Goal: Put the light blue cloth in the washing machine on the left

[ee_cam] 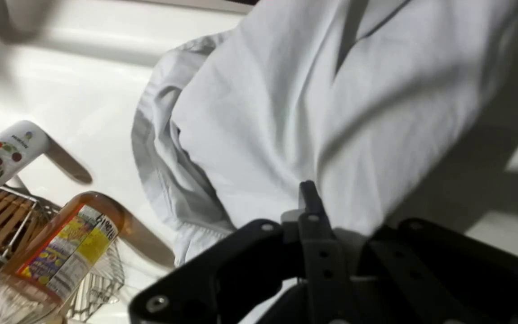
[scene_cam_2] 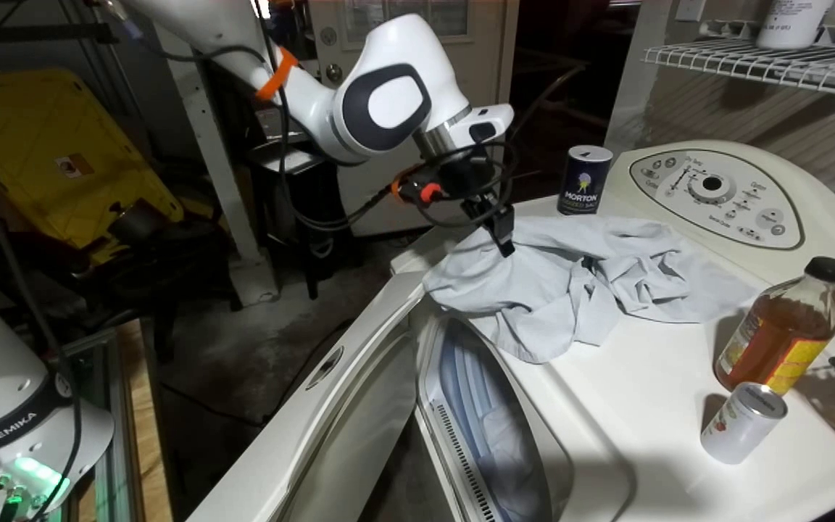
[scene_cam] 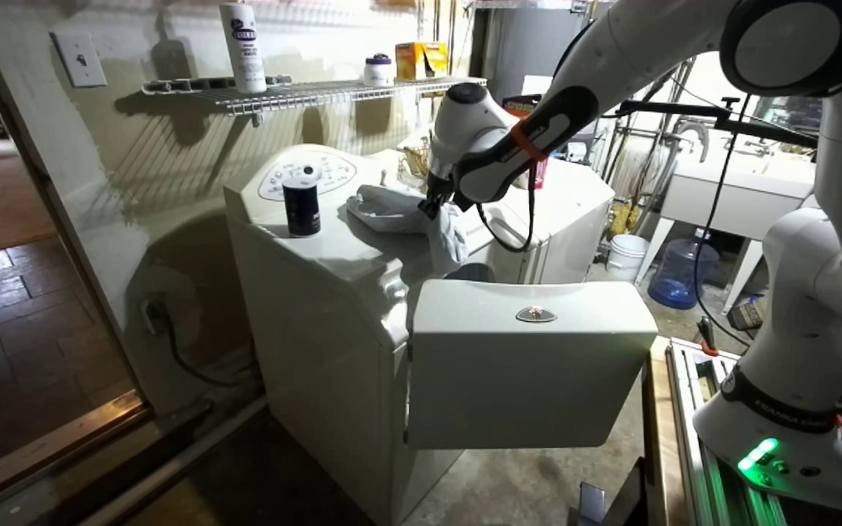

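The pale grey-blue cloth (scene_cam: 390, 210) lies crumpled on top of the white machine (scene_cam: 319, 351). It also shows in an exterior view (scene_cam_2: 555, 290) and fills much of the wrist view (ee_cam: 259, 112). My gripper (scene_cam: 433, 204) is shut on the cloth near its front edge, also seen in an exterior view (scene_cam_2: 506, 243). In the wrist view folds run toward the gripper (ee_cam: 337, 216), and cloth hides the right fingertip. Part of the cloth hangs over the front edge, above the opening (scene_cam_2: 490, 435). The machine's door (scene_cam: 527, 380) stands open. Bluish fabric-like shapes show inside the opening.
A dark salt can (scene_cam_2: 584, 181) stands at the machine top's side edge. An amber bottle (scene_cam_2: 780, 337), a white can (scene_cam_2: 744, 424) and a wire basket (ee_cam: 101, 274) stand on top. A wire shelf (scene_cam: 319, 93) hangs above the machine on the wall.
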{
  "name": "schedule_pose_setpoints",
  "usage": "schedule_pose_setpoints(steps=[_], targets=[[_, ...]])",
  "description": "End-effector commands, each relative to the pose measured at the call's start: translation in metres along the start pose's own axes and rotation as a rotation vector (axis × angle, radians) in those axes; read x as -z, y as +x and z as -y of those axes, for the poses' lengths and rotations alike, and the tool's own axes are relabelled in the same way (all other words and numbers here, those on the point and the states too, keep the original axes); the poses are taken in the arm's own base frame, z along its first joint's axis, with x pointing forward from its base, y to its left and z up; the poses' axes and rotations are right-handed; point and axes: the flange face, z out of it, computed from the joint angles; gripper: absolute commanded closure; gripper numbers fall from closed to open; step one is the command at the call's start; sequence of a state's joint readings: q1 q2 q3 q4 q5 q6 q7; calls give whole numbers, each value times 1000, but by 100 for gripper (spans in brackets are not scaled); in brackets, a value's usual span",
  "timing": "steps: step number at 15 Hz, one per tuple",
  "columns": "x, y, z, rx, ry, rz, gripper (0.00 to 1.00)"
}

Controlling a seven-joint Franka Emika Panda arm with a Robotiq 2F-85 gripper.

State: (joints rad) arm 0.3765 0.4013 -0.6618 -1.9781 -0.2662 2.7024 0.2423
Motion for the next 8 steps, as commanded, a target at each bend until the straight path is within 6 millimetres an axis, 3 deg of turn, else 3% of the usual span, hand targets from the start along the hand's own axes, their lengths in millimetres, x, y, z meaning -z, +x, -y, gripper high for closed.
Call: schedule_pose_setpoints(steps=[1, 8], targets=[[71, 12, -29, -10, 23, -113, 99], [194, 26, -72, -47, 41, -419, 99]])
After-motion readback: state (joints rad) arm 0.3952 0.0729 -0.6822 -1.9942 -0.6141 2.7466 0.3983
